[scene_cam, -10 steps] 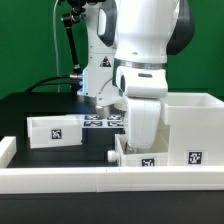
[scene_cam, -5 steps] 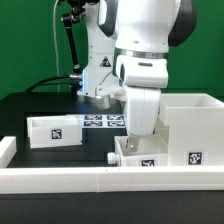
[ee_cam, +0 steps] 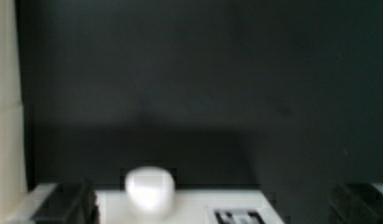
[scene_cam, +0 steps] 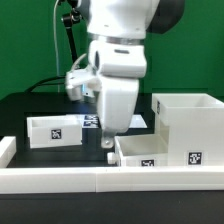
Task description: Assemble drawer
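The drawer's tall white housing (scene_cam: 186, 122) stands at the exterior view's right. One small tagged tray (scene_cam: 54, 130) sits at the left. A second tagged tray (scene_cam: 150, 152) lies at the housing's left, against the rim wall. My gripper (scene_cam: 108, 142) points down just above the table at this tray's left end. The wrist view is blurred: it shows the tray's white knob (ee_cam: 149, 188), a strip of the tray with a tag (ee_cam: 241, 214), and my gripper (ee_cam: 214, 205) open with its dark fingers (ee_cam: 63, 205) far apart and empty.
The long low white rim wall (scene_cam: 100, 180) runs along the front, with a short return at the left. The marker board (scene_cam: 92, 121) lies behind my arm. Black cables and a stand rise at the back left.
My arm has swung to the exterior view's left and risen, from above the front tray beside the housing to the tray's left end. The parts have not moved.
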